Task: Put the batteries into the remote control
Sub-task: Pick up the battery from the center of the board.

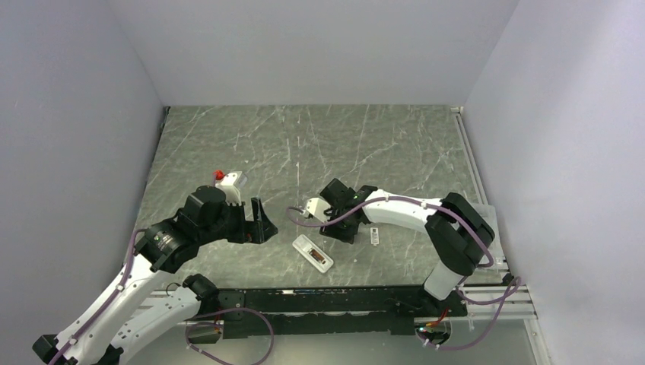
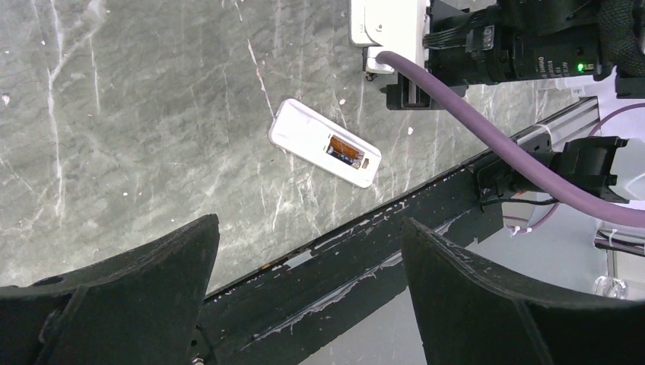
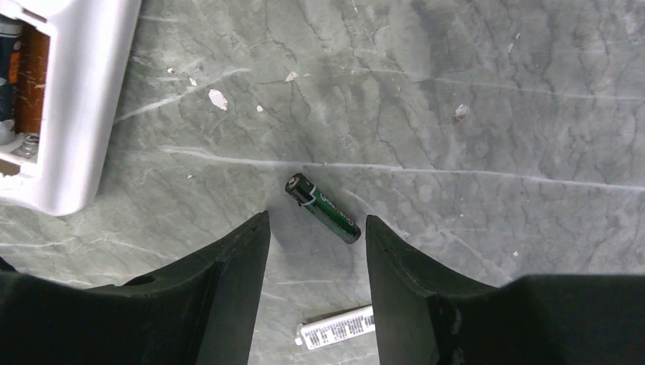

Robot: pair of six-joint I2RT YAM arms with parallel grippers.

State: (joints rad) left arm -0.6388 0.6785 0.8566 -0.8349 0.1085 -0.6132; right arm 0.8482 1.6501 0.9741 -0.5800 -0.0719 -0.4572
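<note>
The white remote control (image 1: 313,253) lies on the grey table with its brownish-orange recess (image 2: 344,150) facing up; it also shows in the right wrist view (image 3: 65,99). A dark cylinder (image 3: 7,53) that looks like one battery lies in the recess. A second battery (image 3: 322,207), green and black, lies flat on the table. My right gripper (image 3: 316,220) is open and hangs just over it, the battery's near end between the fingertips. In the top view this gripper (image 1: 342,228) hides the battery. My left gripper (image 2: 308,224) is open and empty, above the table left of the remote.
A small white labelled cover (image 3: 335,331) lies near the right gripper, also in the top view (image 1: 374,236). The white part with a red end on the left arm is its wrist camera. The black rail (image 2: 342,274) runs along the table's near edge.
</note>
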